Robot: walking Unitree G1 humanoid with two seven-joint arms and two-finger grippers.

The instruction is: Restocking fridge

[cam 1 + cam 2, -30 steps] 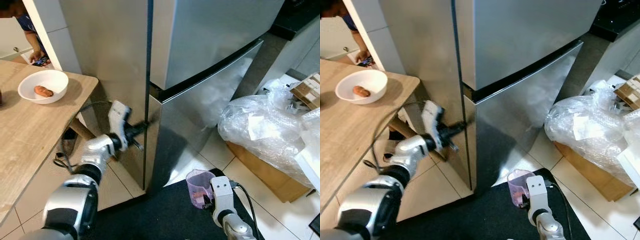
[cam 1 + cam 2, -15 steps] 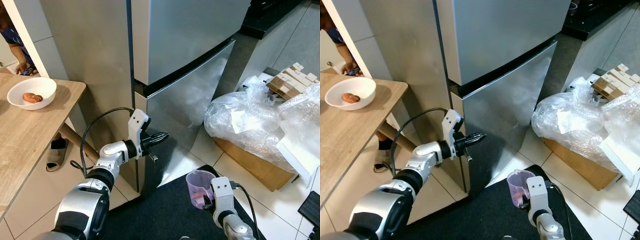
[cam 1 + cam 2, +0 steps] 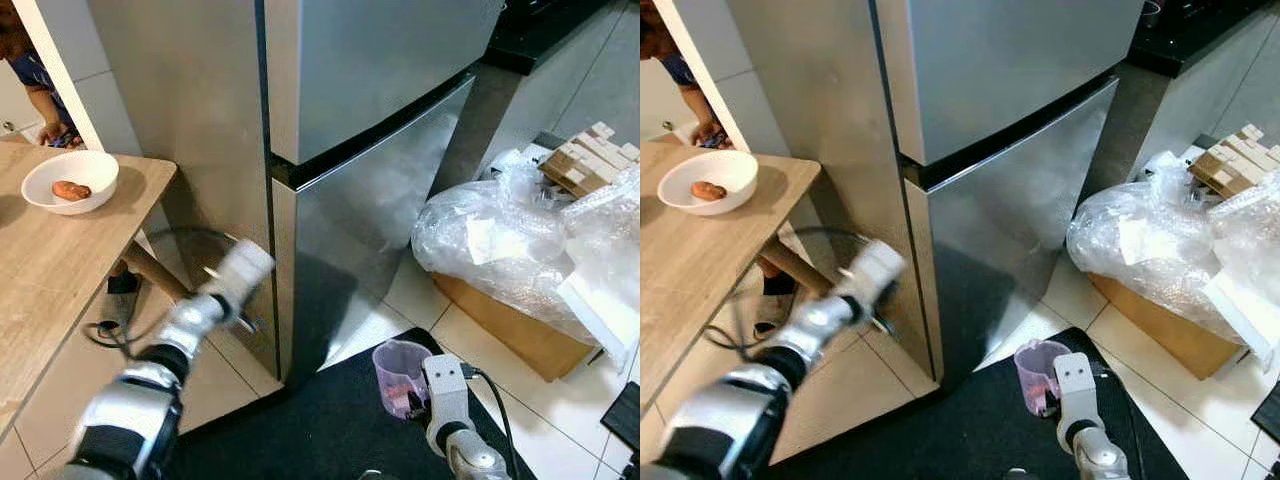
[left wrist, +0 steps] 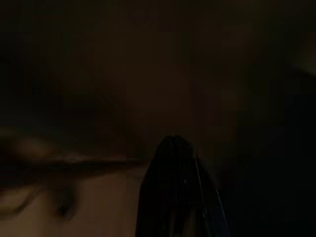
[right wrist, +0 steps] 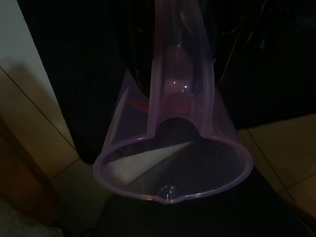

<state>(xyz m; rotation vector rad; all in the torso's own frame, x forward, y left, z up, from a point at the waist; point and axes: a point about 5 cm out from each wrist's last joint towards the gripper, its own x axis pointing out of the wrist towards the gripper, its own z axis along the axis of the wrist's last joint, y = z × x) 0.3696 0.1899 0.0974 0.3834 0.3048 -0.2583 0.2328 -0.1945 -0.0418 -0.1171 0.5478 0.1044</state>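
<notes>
Holding one purple jug point(image 3: 400, 374)

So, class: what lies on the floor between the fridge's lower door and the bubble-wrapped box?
In the left eye view, bare pale tile floor separates the fridge's lower door from the bubble-wrapped box; nothing stands in that gap.
</notes>
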